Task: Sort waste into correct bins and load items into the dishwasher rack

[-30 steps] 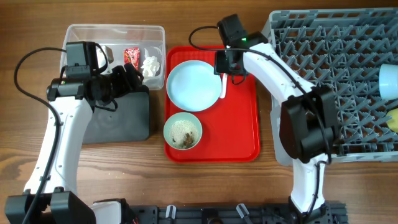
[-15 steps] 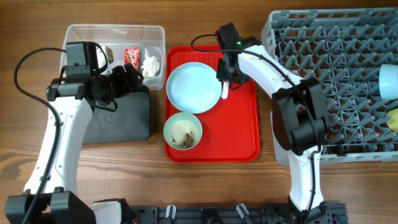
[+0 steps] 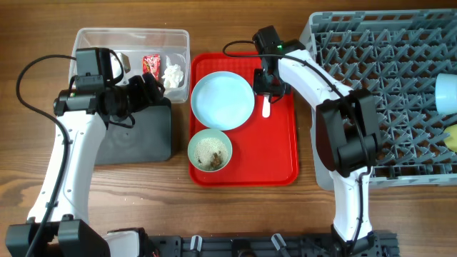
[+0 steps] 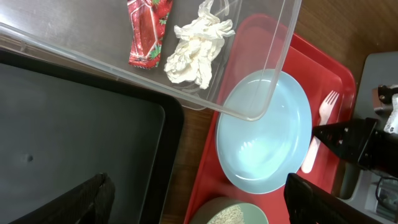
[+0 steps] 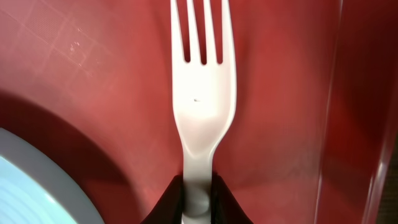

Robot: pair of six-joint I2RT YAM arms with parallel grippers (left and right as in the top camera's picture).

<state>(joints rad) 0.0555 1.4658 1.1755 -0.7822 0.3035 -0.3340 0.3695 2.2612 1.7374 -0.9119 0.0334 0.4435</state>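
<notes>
My right tool (image 5: pixel 198 198) is clamped on the white fork (image 5: pixel 202 93) handle, over the red tray (image 5: pixel 81 68), just beside the blue plate (image 3: pixel 222 100). My left tool (image 3: pixel 148 91) has its fingers apart at the black tray (image 3: pixel 136 135) edge.

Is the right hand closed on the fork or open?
Shut: the right hand pinches the white fork by its handle.

No legible text, even on the red wrapper (image 4: pixel 148 31).

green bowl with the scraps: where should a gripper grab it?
Pinch the pale green bowl rim from above, on its right side facing bare red tray; the plate crowds its far edge. It sits upright with scraps inside, so probably keep it level.
</notes>
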